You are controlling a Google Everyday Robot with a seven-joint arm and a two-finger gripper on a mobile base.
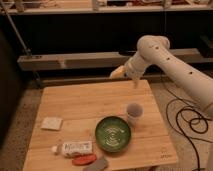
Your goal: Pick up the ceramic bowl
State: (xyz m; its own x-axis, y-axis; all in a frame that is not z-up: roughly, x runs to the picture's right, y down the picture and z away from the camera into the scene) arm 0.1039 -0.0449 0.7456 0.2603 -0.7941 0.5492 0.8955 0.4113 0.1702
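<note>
- A pale wooden table (90, 100) of slatted planks stands on a speckled floor. Behind it runs a long low shelf (75, 60) against a dark background.
- The ceramic bowl (113, 134) sits on the near right part of the table. It is round, shallow and glazed dark green, with pale swirl rings inside.
- A small greyish-white cup (134, 112) stands upright just beside the bowl, at its far right edge; whether they touch cannot be told.
- Left of the bowl a white tube-like pack (73, 148) lies on its side. A red oblong thing (84, 160) and a grey thing (99, 165) lie at the near edge.
- A flat white square pad (51, 123) lies near the left edge, well apart from the bowl.
- The smooth white arm (165, 65) reaches in from the right. Its gripper (118, 73), pale yellowish, hangs above the far edge of the table, well apart from the bowl; it is open.
- Black cables (185, 115) curl on the floor to the right.
- Nothing lies over the bowl.
</note>
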